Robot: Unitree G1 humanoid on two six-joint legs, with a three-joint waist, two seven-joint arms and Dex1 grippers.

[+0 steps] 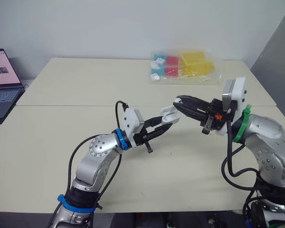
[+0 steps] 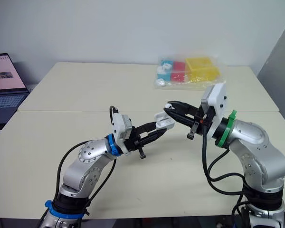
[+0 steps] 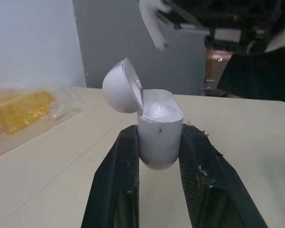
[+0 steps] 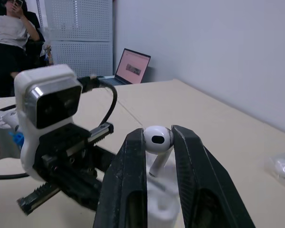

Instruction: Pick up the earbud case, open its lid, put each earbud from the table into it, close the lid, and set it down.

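The white earbud case [image 3: 156, 128] is held above the table with my left gripper [image 1: 164, 121] shut on its body. Its lid [image 3: 123, 85] stands hinged open to one side. A rounded white shape sits in the case's mouth; I cannot tell whether it is an earbud. My right gripper [image 1: 177, 102] is shut on a white earbud [image 4: 157, 138], stem pointing down. The earbud hangs just above the open case [image 4: 159, 204], close to it but apart. Both grippers meet over the middle of the table [image 1: 85, 85].
A clear bag of coloured blocks [image 1: 185, 66] lies at the back of the table, right of centre. An open laptop [image 1: 0, 90] stands at the far left. In the right wrist view a person [image 4: 9, 28] sits in the background.
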